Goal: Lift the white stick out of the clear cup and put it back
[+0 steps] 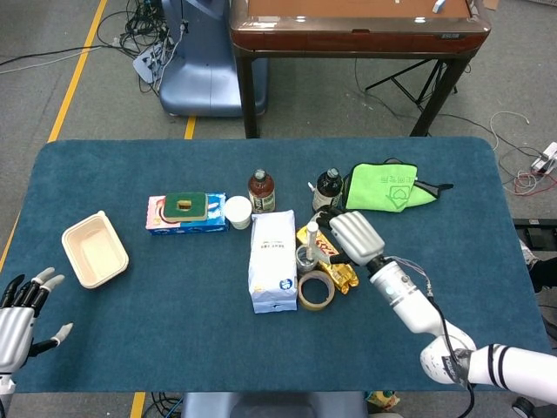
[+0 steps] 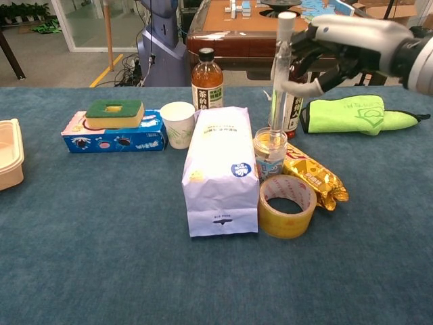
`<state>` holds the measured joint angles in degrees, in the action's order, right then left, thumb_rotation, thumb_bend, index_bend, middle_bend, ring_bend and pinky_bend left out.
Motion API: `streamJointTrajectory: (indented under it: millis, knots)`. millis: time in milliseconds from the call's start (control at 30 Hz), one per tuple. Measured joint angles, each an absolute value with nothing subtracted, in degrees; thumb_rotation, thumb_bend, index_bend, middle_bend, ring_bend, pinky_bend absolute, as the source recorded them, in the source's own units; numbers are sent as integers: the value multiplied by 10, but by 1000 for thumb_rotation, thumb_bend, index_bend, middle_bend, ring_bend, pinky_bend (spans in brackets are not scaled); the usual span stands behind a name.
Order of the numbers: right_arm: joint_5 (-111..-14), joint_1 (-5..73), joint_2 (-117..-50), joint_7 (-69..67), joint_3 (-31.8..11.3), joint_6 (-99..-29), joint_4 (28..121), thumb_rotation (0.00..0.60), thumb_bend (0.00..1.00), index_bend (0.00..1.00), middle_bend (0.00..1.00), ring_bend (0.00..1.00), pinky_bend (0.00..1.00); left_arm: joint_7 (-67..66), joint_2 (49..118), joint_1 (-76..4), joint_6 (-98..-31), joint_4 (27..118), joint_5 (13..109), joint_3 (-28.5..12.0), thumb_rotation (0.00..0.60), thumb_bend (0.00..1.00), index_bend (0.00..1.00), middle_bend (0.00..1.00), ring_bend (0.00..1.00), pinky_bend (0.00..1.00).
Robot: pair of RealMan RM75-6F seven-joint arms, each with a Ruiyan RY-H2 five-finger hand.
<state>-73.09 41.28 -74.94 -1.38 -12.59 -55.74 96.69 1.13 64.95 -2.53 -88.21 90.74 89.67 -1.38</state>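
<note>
Below our right robot hand, which grips the white stick near its top, we should lift straight, clearing the clear cup rim.

Matt blue felt-like table cover; glossy tape roll; clear, probably plastic cup; crinkly foil snack packet.
</note>
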Motion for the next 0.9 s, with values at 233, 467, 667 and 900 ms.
streamJointTrajectory:
  millis: [233, 467, 667, 900]
  knots:
    - [-772, 378, -682, -71, -133, -604, 1023, 600, 591, 560, 408, 233, 245, 7, 649, -34, -875, 916, 898, -17, 600, 229, 173, 97, 159, 34]
    - [-800, 348, -640, -38, -125, -645, 1041, 600, 591, 568, 414, 237, 245, -4, 650, -40, -870, 926, 902, -16, 600, 230, 173, 97, 159, 34]
    - [-806, 327, -632, 19, -116, -678, 1048, 600, 593, 570, 416, 246, 245, -10, 650, -43, -868, 933, 904, -15, 600, 229, 173, 97, 159, 34]
    - [-803, 323, -621, -95, -112, -651, 1068, 600, 593, 570, 422, 251, 245, -14, 650, -45, -867, 938, 904, -13, 600, 229, 173, 97, 159, 34]
